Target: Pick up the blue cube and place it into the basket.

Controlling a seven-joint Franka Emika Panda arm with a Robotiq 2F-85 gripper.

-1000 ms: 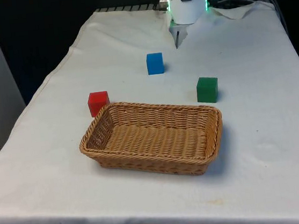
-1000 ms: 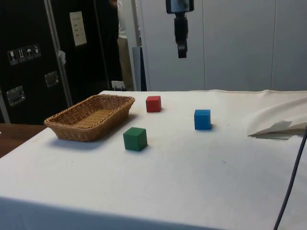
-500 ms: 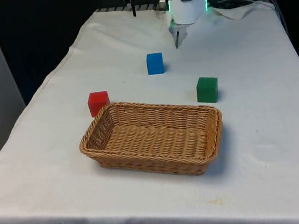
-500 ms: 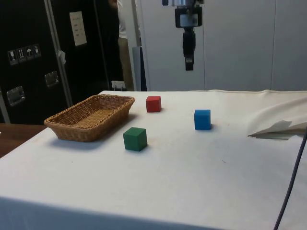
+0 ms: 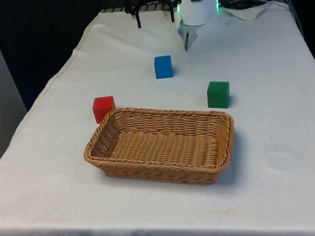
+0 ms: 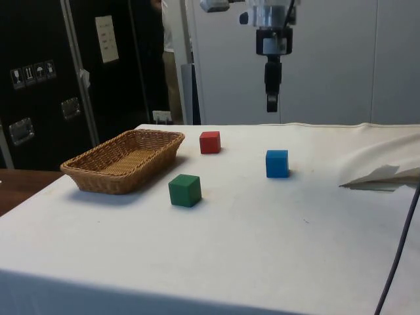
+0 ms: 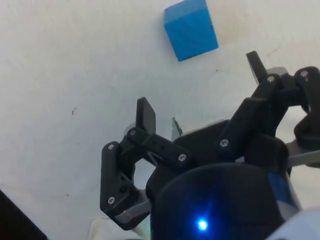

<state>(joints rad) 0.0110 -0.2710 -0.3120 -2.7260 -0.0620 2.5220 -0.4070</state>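
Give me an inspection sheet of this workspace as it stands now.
Surface: white cloth over the table, rumpled at the robot's end.
Job's things: blue cube on the cloth, apart from the empty wicker basket.
Clutter: red cube beside the basket's corner; green cube behind its far rim.
Gripper: gripper open, in the air above the cloth, holding nothing.
Cables: dark cable at the side view's right edge.
Surroundings: dark cabinets; a person standing behind.
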